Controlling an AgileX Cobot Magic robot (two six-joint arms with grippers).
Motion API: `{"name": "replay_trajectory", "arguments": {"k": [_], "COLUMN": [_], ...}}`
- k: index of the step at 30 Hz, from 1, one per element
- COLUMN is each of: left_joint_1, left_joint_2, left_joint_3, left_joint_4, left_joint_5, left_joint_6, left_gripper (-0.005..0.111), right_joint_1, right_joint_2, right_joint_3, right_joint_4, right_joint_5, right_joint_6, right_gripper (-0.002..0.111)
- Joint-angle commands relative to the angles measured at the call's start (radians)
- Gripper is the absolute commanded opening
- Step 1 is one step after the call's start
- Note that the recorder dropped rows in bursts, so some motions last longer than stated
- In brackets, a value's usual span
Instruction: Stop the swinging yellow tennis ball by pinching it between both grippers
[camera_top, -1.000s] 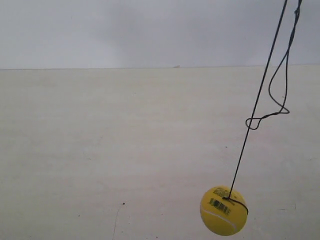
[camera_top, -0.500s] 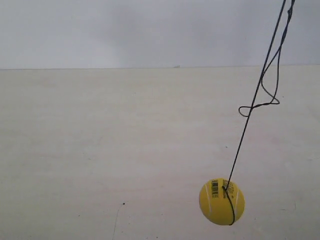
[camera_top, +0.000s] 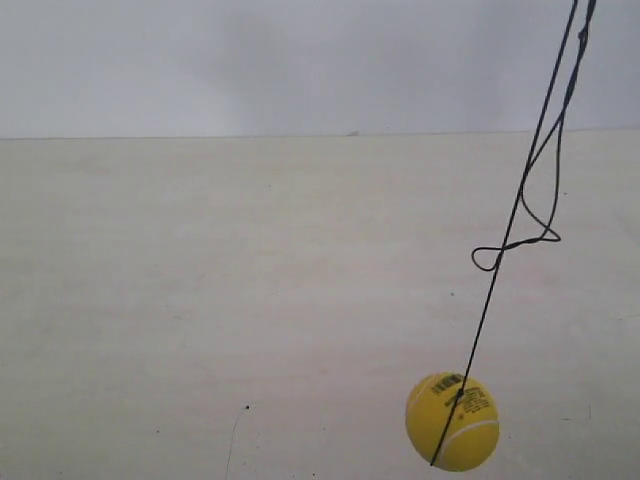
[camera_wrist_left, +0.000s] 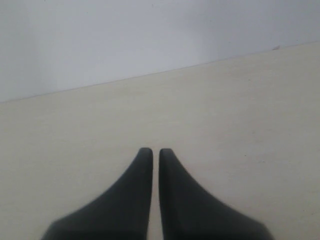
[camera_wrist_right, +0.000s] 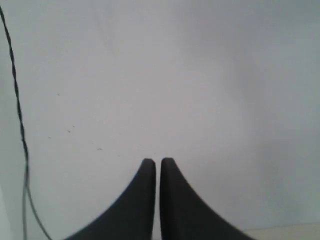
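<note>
Above the pale surface (camera_top: 200, 300), the yellow tennis ball (camera_top: 452, 422) hangs on its black string (camera_top: 510, 225), its barcode sticker (camera_top: 447, 381) unreadable; my left jaws and right jaws sit together, empty.

Closed right claw (camera_wrist_right: 158, 161), black string (camera_wrist_right: 20, 120) nearby

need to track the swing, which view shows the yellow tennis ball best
Exterior view: the yellow tennis ball shows whole on its black string. Left wrist view shows none of it; right wrist view only the string.
</note>
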Motion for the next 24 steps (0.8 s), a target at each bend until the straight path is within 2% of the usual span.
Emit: {"name": "replay_trajectory", "arguments": {"k": [1, 10, 16, 24], "left_joint_1": [0.004, 0.004, 0.004, 0.004], "left_joint_2": [-0.004, -0.004, -0.004, -0.004], "left_joint_3": [0.004, 0.004, 0.004, 0.004], "left_joint_4": [0.002, 0.002, 0.002, 0.002], "left_joint_5": [0.0, 0.0, 0.0, 0.0], "left_joint_6": [0.006, 0.006, 0.006, 0.006], "left_gripper": [0.005, 0.005, 0.005, 0.005], "right_joint_1": [-0.054, -0.257, -0.268, -0.268], "right_joint_2": [-0.006, -0.006, -0.006, -0.006], "right_joint_3": [0.006, 0.006, 0.006, 0.006], "right_joint_4": [0.033, 0.017, -0.008, -0.008], "right_joint_5": [0.056, 0.397, 0.649, 0.654], "right_joint_6": [-0.302, -0.428, -0.433, -0.411], "right_gripper": [0.0, 0.0, 0.0, 0.0]}}
